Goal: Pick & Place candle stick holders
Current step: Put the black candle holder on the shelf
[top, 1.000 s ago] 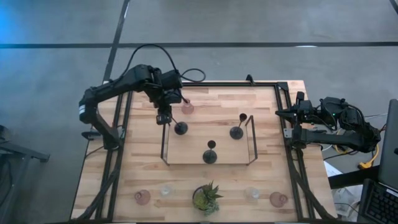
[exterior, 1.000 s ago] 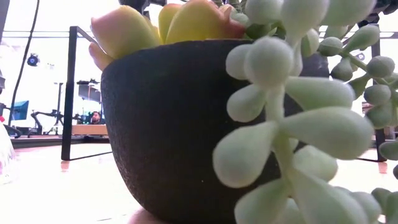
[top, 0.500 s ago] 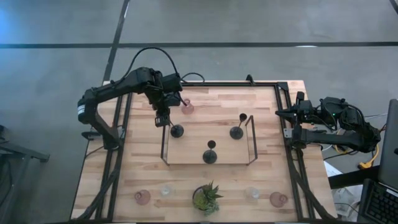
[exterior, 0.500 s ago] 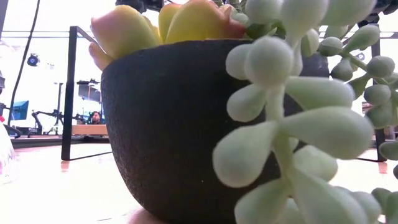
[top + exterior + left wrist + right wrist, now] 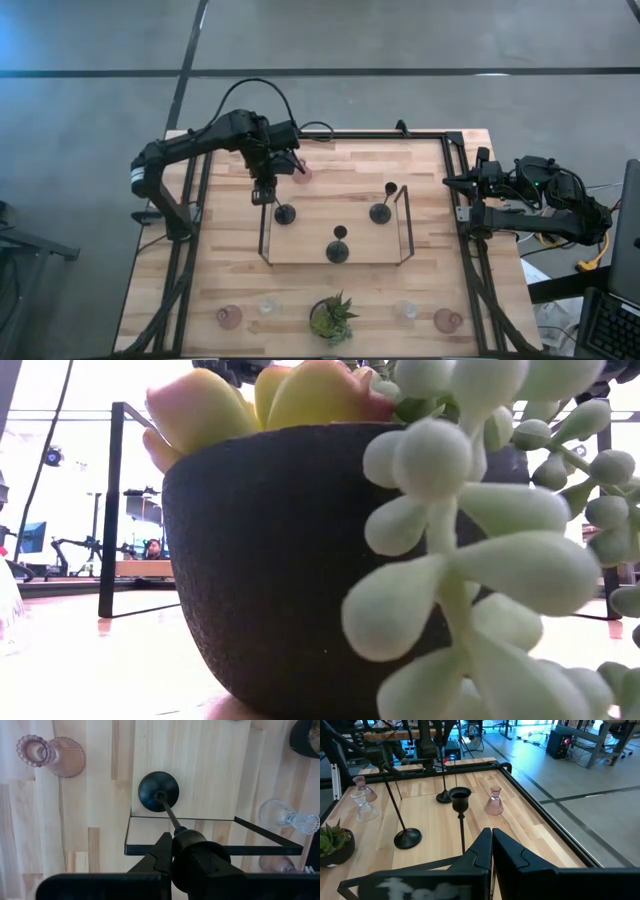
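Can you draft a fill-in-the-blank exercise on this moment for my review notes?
1. The left gripper is shut on the top of a ___ candle stick holder.
2. That holder's round base sits on the wooden ___, whose wire frame surrounds it.
3. The number of black holders on the tray is ___.
4. The right gripper waits at the table's edge, ___.

Missing words: black; tray; three; shut

Overhead sees whole table [image 5: 430,200]; low view blocked by plant pot [image 5: 280,560].
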Available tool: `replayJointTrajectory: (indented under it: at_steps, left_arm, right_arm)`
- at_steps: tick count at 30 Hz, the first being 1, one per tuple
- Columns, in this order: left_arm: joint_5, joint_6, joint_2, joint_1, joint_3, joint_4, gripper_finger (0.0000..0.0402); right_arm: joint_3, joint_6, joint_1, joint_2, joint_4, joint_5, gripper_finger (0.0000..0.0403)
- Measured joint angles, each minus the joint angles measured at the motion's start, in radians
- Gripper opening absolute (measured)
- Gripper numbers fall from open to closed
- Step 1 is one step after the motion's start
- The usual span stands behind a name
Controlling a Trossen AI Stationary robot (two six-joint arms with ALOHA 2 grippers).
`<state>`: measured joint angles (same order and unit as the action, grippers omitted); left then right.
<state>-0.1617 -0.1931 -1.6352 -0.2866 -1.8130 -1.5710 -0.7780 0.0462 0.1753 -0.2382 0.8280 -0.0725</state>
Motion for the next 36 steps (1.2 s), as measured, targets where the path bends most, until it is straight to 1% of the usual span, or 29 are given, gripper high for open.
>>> replayJointTrajectory:
  at_steps: [5, 12, 21, 27, 30, 36]
  left_arm:
    - [0.008, -0.020, -0.013, -0.001, -0.022, -0.001, 0.0024]
    - [0.009, -0.041, -0.038, -0.002, -0.084, 0.001, 0.0025]
    - [0.007, -0.015, -0.065, -0.003, -0.080, 0.002, 0.0024]
    - [0.000, 0.024, -0.017, -0.002, -0.081, -0.001, 0.0023]
    - [-0.001, 0.035, -0.012, -0.002, -0.079, 0.000, 0.0023]
    - [-0.001, 0.043, -0.013, -0.004, -0.027, -0.001, 0.0023]
  right_arm:
    - [0.000, 0.000, 0.000, 0.000, 0.000, 0.000, 0.0008]
    - [0.000, 0.000, 0.000, 0.000, 0.000, 0.000, 0.0008]
    - [0.000, 0.000, 0.000, 0.000, 0.000, 0.000, 0.0008]
    - [0.000, 0.000, 0.000, 0.000, 0.000, 0.000, 0.0008]
    - [0.000, 0.000, 0.000, 0.000, 0.000, 0.000, 0.0008]
    - [0.000, 0.000, 0.000, 0.000, 0.000, 0.000, 0.0008]
